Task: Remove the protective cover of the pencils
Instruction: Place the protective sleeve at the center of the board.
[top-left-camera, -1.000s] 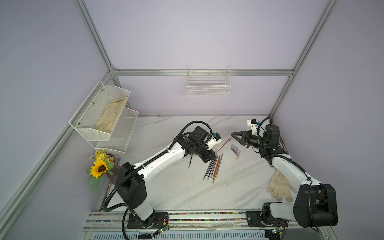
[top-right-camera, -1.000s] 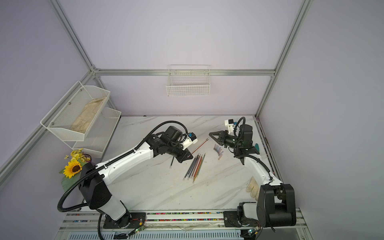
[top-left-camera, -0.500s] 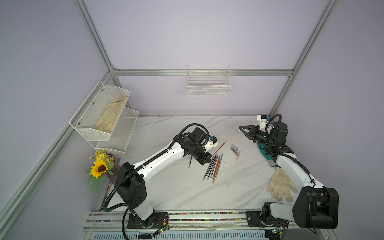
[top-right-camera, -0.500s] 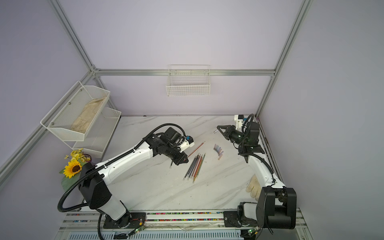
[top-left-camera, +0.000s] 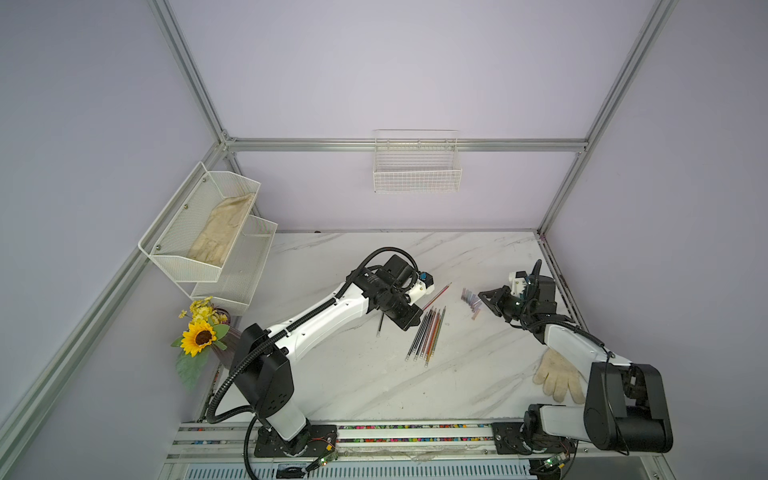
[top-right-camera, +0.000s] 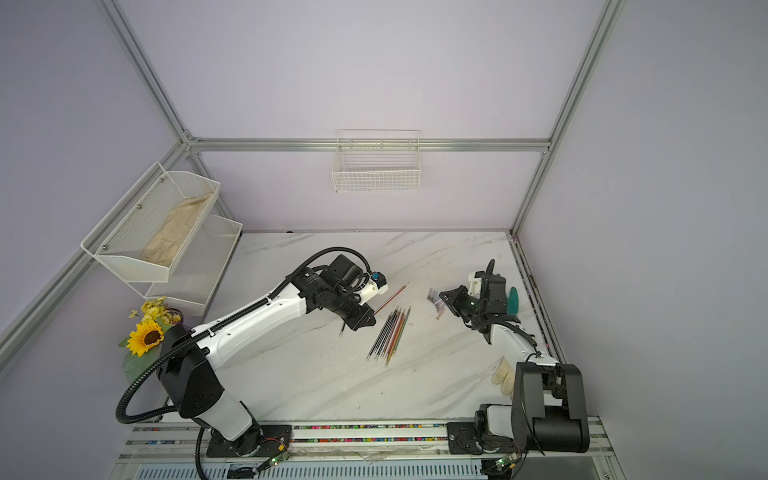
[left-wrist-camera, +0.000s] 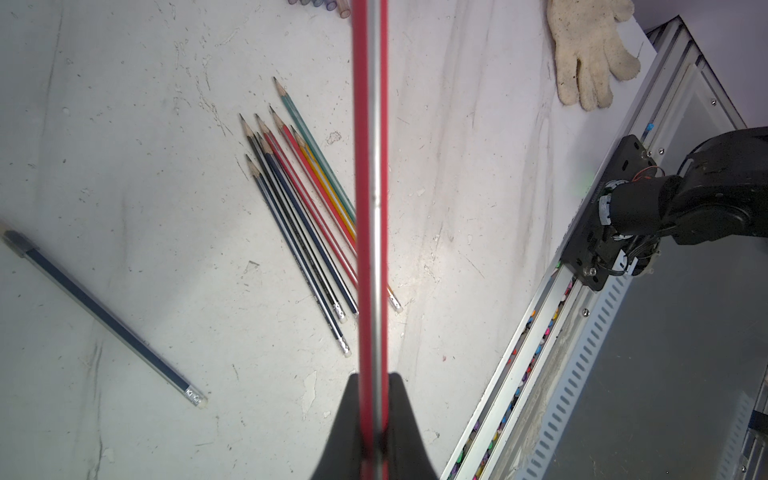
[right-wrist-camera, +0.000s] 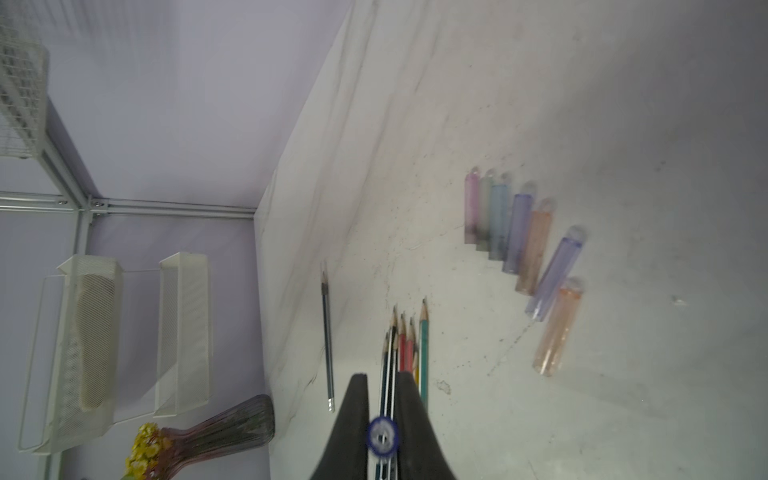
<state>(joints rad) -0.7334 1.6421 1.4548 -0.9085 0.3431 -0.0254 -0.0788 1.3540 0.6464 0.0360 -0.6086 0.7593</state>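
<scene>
Two grips running. Top view: my left gripper (top-left-camera: 417, 314) is holding the red pencil (top-left-camera: 437, 296) aloft, just beyond the tips of the pencil bundle (top-left-camera: 426, 336); my right gripper (top-left-camera: 485, 300) is hovering to the bundle's right, by the loose covers (top-left-camera: 471, 298). Left wrist: jaws are pressing on the red shaft. Right wrist: jaws are pinching a blue cover (right-wrist-camera: 382, 435) end-on. Risk: I am expecting a dropped round cover to roll, scattering that row.
</scene>
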